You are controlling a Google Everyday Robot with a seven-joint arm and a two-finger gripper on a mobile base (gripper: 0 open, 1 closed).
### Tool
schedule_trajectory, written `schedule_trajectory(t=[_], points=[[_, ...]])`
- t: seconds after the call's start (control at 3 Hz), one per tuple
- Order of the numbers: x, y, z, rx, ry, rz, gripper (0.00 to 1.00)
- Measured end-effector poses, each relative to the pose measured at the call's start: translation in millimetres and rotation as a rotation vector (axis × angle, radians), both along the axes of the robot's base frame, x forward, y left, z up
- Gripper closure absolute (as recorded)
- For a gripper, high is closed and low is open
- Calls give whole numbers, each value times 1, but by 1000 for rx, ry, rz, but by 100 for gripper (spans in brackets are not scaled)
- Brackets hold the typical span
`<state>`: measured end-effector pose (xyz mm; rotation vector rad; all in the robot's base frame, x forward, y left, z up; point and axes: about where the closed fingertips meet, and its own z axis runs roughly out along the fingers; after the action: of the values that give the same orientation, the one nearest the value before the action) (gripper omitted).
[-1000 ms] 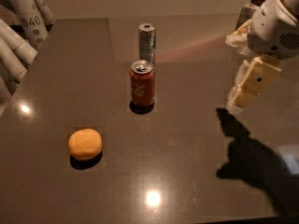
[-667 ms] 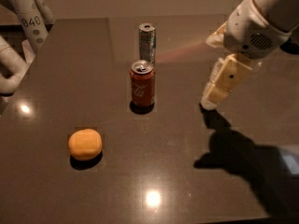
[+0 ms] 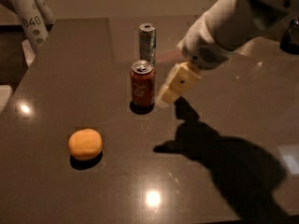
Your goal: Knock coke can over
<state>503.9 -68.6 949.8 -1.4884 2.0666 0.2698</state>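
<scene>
The red coke can [image 3: 142, 87] stands upright near the middle of the dark table [image 3: 56, 69], its silver top facing up. My gripper [image 3: 164, 99] comes in from the upper right on a white arm. Its cream fingers point down and to the left, with the tip just right of the can's lower half and very close to it. I cannot tell whether it touches the can.
A slimmer, taller silver-grey can [image 3: 147, 43] stands upright just behind the coke can. An orange [image 3: 85, 143] lies at the front left. My white left arm stands at the far left corner. The right arm's shadow falls across the front right.
My arm has swung left across the table. The gripper has moved from well right of the coke can to right beside it. The cans and the orange have not moved.
</scene>
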Motion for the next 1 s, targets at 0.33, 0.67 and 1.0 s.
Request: schedule_trajectory(t=[0.33,0.67,1.0], points=[[21,39,-14,117,-3,-32,0],[29,62,-21,188,7,-33,0],[32,82,-30,243,28,-27,0]])
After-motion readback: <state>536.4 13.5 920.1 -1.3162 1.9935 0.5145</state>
